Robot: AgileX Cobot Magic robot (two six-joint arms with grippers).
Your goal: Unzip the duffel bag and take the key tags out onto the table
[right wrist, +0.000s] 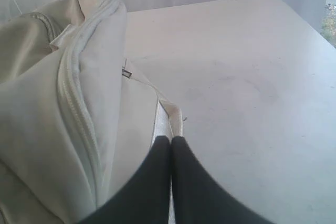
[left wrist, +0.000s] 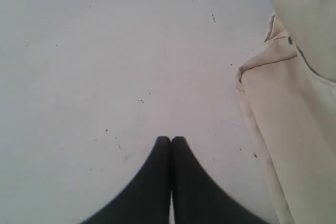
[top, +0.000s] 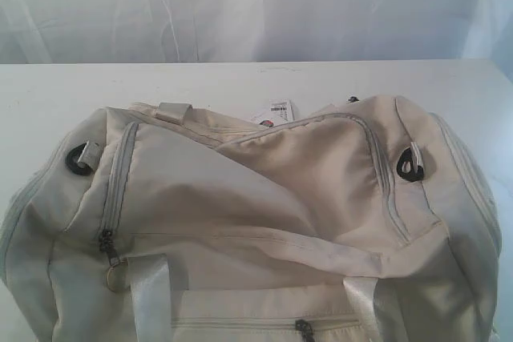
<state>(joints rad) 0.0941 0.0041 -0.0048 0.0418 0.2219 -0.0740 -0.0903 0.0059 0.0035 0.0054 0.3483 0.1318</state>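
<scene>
Cream duffel bag (right wrist: 50, 108) lies beside the closed right hand (right wrist: 171, 140), perhaps touching.

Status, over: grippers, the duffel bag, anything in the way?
Left gripper shut, empty, above the table. Right gripper shut, empty, by the duffel bag. Bag looks zipped; key tags not visible. Nothing lying on the zipper.

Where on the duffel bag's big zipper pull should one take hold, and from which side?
Pinch the dark pull at the zipper's left end, low on the duffel bag in the exterior view. Its tab points down the front, so coming from the front-left, across the tab, seems best.
</scene>
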